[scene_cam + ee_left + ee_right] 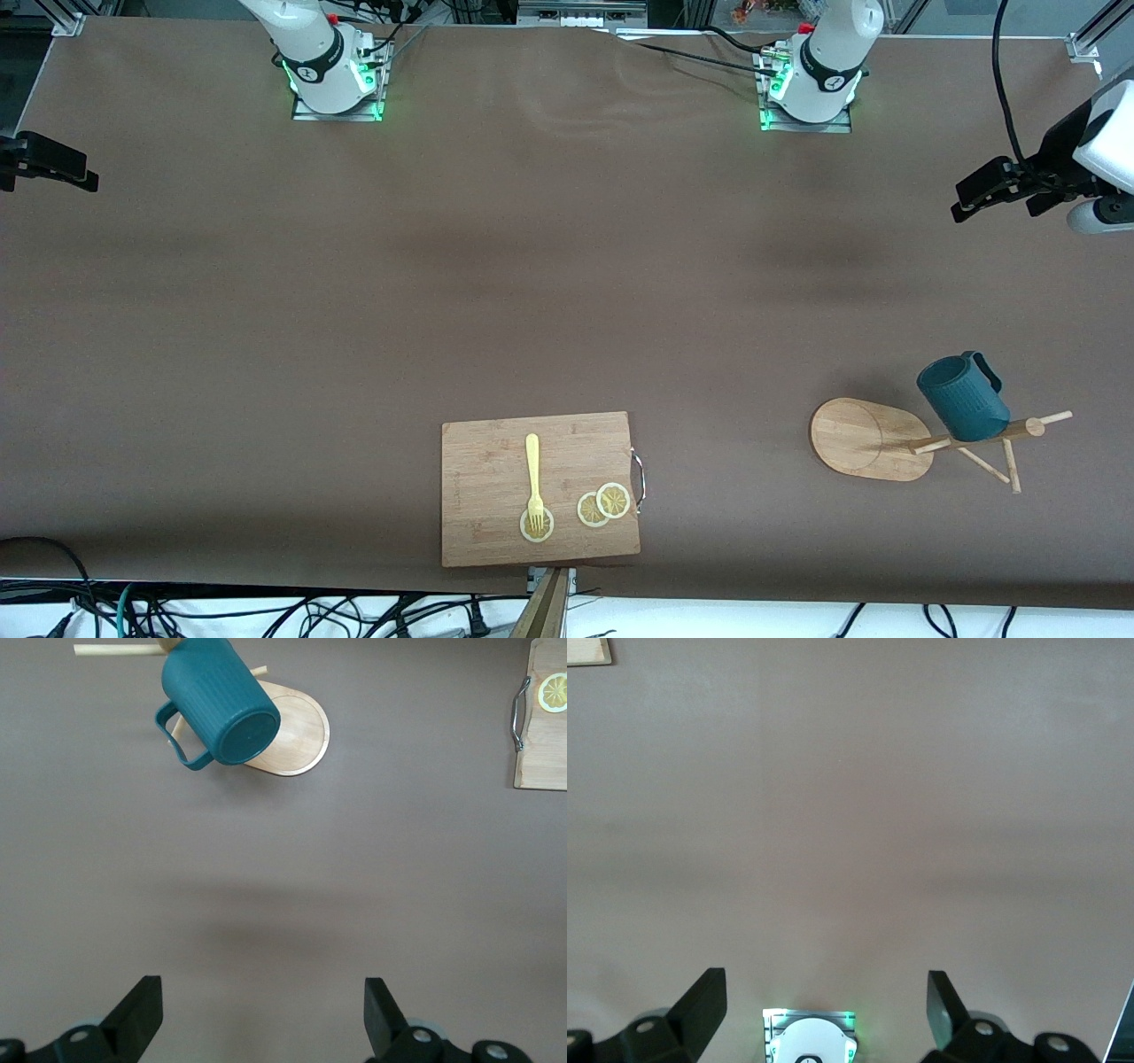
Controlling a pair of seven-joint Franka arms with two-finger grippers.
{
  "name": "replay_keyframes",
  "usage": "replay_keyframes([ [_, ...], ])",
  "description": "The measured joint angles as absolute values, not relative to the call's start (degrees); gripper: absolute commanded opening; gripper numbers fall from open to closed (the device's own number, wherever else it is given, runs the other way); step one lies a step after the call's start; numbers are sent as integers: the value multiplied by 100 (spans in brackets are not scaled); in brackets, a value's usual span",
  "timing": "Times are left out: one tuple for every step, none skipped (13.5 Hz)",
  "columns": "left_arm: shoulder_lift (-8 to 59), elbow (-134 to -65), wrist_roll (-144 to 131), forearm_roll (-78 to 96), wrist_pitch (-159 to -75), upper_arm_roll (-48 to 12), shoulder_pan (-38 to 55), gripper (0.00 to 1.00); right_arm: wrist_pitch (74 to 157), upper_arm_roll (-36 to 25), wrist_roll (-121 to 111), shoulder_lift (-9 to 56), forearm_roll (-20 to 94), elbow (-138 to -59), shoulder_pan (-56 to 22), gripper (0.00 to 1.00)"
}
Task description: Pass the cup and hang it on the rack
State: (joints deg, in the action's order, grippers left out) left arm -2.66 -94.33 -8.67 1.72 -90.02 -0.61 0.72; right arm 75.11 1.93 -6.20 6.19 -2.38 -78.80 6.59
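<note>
Brown table (567,292); only front view shows fork (533,474) on board (496,461).

The cup (964,396) is dark teal with fine ribs. The rack (873,439) and the board (496,487) are light wood. The fork (533,474) is pale yellow, the lemon slices (604,505) yellow. The counter (567,292) is brown.
</note>
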Motion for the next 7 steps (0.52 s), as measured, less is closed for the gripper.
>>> replay_keyframes([
  [-273, -9436, -867, 172, -9003, -70, 79, 100, 7511, 193, -621, 619, -238, -7880, 659, 100],
  [-277, -9437, -857, 172, -9004, -77, 81, 100, 7511, 193, -621, 620, -238, -7880, 659, 100],
  [-281, -9437, -837, 172, -9004, -81, 81, 100, 7511, 193, -621, 619, -238, -7880, 659, 100],
  [-288, -9438, -766, 172, -8995, -83, 82, 100, 7511, 193, -620, 620, -238, -7880, 659, 100],
  [-301, -9438, -638, 172, -8982, -87, 83, 100, 7511, 193, -621, 619, -238, -7880, 659, 100],
  [-322, -9437, -512, 172, -8980, -89, 84, 100, 7511, 193, -621, 620, -238, -7880, 659, 100],
  [-347, -9434, -429, 172, -8977, -90, 84, 100, 7511, 193, -621, 620, -238, -7880, 659, 100],
])
